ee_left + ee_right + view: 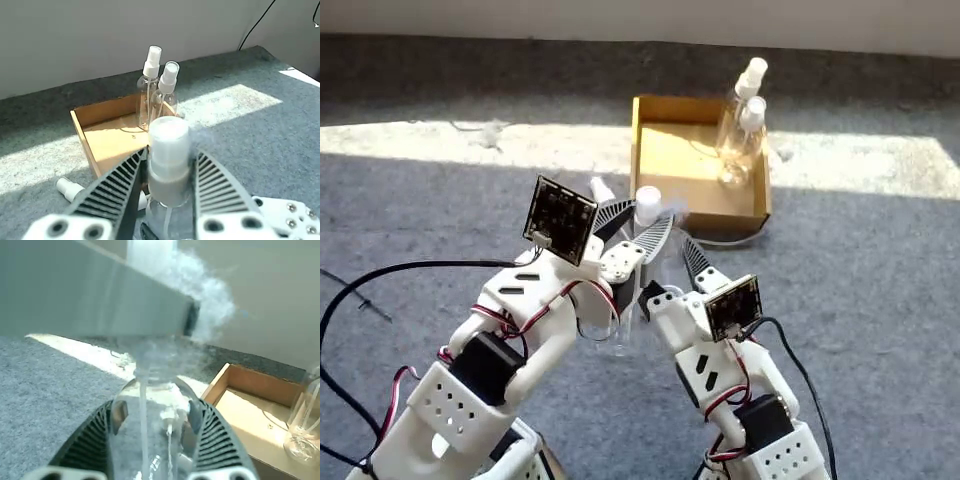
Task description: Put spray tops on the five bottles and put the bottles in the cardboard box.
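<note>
Two grippers share one clear bottle (150, 390) at the centre of the high view. The right gripper (156, 415), jaws clamped on the bottle's body, steadies it upright, apparently so that the left gripper (170, 156), jaws closed on the white spray top (169, 140), can seat that top on the neck from above. Beyond them, in the upper centre of the frame, the cardboard box (680, 165) lies open side up. Two capped bottles (742, 140) stand in its far right corner, leaving floor free for the rest. One loose spray top (70, 187) lies on the carpet near the box's near left corner, likely meant for a later bottle. Grey carpet (880, 290) covers the work surface, crossed by a band of sunlight. A pale wall (75, 40) rises behind it, and a black cable (380, 272) trails at the left.
</note>
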Controlling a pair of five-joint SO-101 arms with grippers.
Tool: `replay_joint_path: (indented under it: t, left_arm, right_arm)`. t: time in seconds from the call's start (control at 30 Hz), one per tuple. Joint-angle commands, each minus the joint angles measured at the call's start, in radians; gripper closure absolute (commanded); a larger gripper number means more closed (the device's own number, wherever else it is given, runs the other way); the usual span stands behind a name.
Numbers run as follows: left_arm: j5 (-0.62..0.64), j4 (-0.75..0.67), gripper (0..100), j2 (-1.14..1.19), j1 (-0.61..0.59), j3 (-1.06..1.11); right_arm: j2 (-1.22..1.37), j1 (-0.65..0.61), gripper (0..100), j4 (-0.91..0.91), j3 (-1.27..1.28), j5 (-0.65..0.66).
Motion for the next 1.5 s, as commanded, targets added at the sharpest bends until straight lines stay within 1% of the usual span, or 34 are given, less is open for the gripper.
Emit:
replay_joint_path:
  t: [0.0,0.1,0.23,0.37,0.47,0.73,1.47]
  left_arm:
    - [-0.078,-0.003,93,-0.019,0.010,-0.007]
    - [-0.087,-0.002,87,-0.025,0.008,-0.021]
    - [-0.087,0.003,87,-0.025,0.010,-0.128]
    - [-0.092,0.006,87,-0.021,0.010,-0.236]
    - [-0.092,0.049,87,-0.019,0.008,-0.294]
    - [-0.092,0.061,87,-0.019,0.010,-0.189]
    - [-0.094,0.097,86,-0.018,0.002,-0.179]
  right_arm:
    - [-0.007,0.030,99.5,-0.002,0.101,-0.012]
    - [-0.007,0.028,99.5,-0.002,0.101,-0.009]
    - [-0.007,-0.005,99.5,-0.004,0.105,-0.009]
    - [-0.007,-0.008,99.5,-0.004,0.105,-0.009]
    - [-0.007,-0.008,99.5,-0.004,0.105,-0.009]
    - [-0.007,-0.005,99.5,-0.004,0.105,-0.009]
    - [-0.007,-0.004,99.5,-0.005,0.105,-0.008]
